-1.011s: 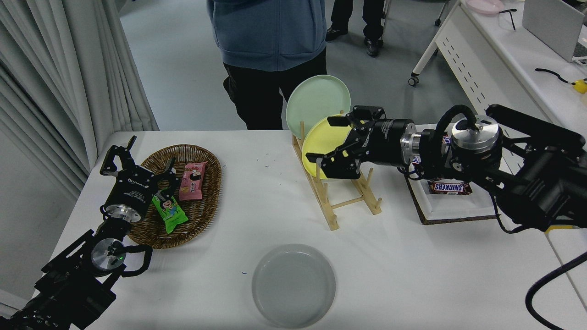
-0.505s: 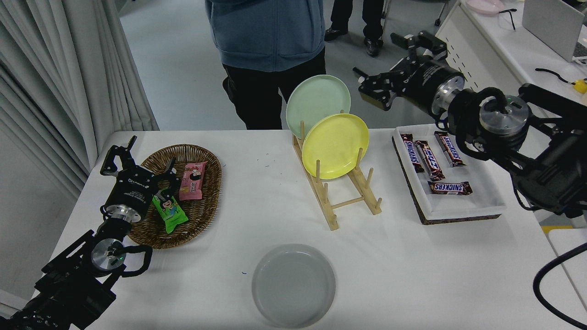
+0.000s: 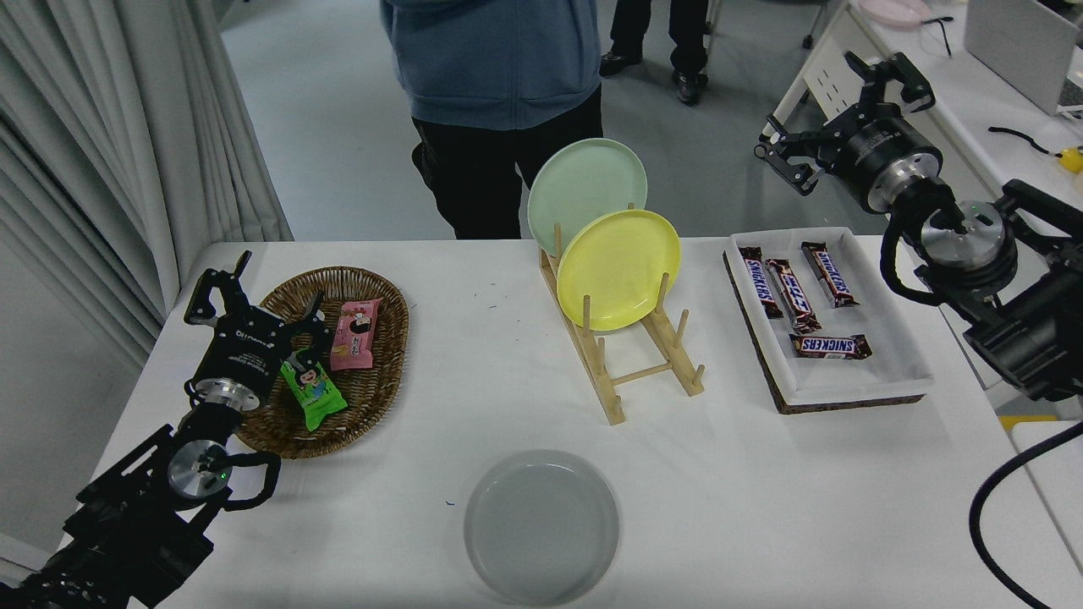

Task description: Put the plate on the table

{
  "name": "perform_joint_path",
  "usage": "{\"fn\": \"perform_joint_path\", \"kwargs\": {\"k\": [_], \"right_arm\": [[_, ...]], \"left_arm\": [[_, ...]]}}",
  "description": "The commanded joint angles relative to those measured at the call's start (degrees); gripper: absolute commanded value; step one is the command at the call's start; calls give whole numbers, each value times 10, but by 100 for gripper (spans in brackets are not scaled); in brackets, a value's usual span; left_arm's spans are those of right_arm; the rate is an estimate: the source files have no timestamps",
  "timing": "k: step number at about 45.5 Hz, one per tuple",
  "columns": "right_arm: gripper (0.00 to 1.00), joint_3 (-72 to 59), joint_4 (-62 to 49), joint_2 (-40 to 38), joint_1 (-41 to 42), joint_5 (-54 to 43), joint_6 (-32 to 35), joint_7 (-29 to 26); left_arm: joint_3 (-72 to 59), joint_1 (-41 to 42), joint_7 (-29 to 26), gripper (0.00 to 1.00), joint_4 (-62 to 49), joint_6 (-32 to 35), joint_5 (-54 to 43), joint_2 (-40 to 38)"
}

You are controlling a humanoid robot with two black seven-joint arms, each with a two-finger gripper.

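The light-grey plate (image 3: 541, 526) lies flat on the white table (image 3: 761, 507) near its front edge, with nothing touching it. My right gripper (image 3: 846, 110) is open and empty, raised high beyond the table's far right corner, well away from the plate. My left gripper (image 3: 254, 296) is open and parked at the lower left, over the left edge of the wicker basket.
A wooden rack (image 3: 630, 355) holds a yellow plate (image 3: 619, 269) and a pale green plate (image 3: 585, 193). A wicker basket (image 3: 376, 389) with snack packs is at left. A white tray (image 3: 854, 385) with chocolate bars is at right. A person (image 3: 499, 101) stands at the far side.
My right arm has swung up and back to the right, from in front of the yellow plate to above the table's far right corner. The grey plate and the left arm have not moved.
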Motion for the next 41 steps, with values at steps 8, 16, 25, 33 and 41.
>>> {"fn": "perform_joint_path", "kwargs": {"k": [8, 16, 25, 33, 41], "right_arm": [[100, 87, -111, 62, -78, -44, 88, 6], [100, 90, -110, 71, -133, -59, 115, 5], [100, 127, -96, 94, -175, -125, 119, 5], [100, 166, 65, 72, -235, -193, 59, 4], [100, 240, 157, 83, -286, -297, -24, 4]], "left_arm": [[0, 0, 0, 100, 0, 0, 0, 0], [0, 0, 0, 100, 0, 0, 0, 0], [0, 0, 0, 100, 0, 0, 0, 0], [-1, 0, 0, 100, 0, 0, 0, 0], [0, 0, 0, 100, 0, 0, 0, 0]]}}
